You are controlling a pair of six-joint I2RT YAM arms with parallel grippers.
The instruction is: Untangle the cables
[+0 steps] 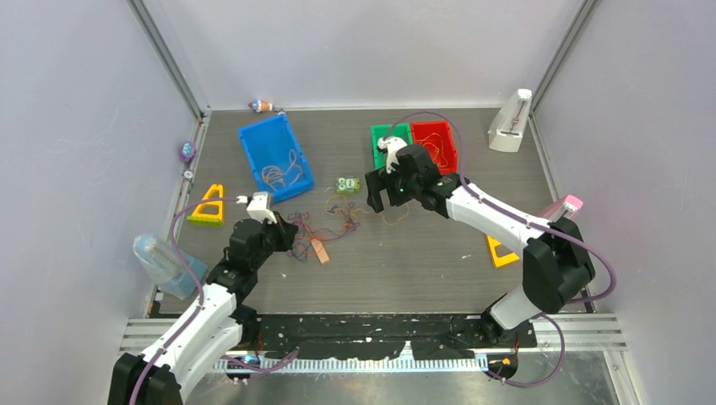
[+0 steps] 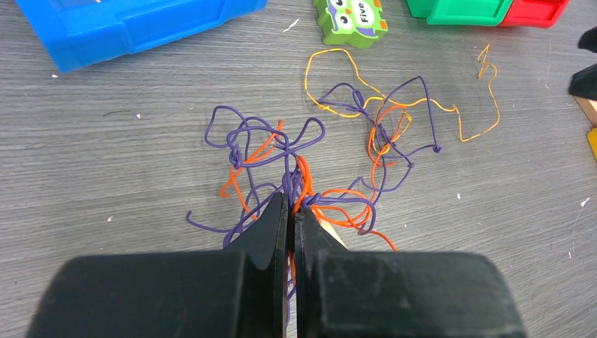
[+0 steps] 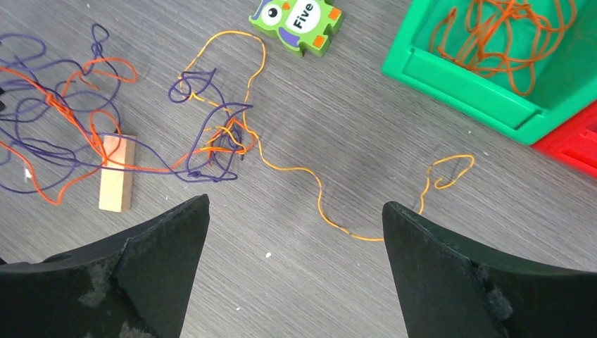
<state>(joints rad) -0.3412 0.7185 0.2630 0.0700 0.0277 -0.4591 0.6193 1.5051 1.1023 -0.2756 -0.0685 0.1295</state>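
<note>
While my left gripper [image 2: 290, 201] is pinched tight on purple and orange strands at the near edge of the knot, the cables [image 2: 303, 162] lie on the grey table [image 2: 105, 162] in 2 loose clumps joined by a few strands, between the blue bin [image 2: 134, 24] and the green bin [image 3: 486, 91]. My right gripper [image 3: 296, 208] hangs above the table with its jaws spread wide and nothing between them. Under it runs 1 long yellow-orange strand [image 3: 317, 190], trailing from the right-hand clump towards the green bin, where more orange cable lies coiled.

I judge this step to be a pull-apart: the left anchors, and the right takes 1 strand and draws it free. That yellow-orange strand is my pick, since it lies alone on bare table, apart from the purple loops. I would lower the right fingers astride it on its open run, right down to the surface, because a strand this thin is easily missed if the jaws close too high.

I would then draw it slowly and low, away from the left gripper. If the whole clump starts sliding, I would stop and take a new hold nearer the knot. I would also watch the wooden block [image 3: 116, 176] under the left clump, since loops could catch on it and drag it along.
</note>
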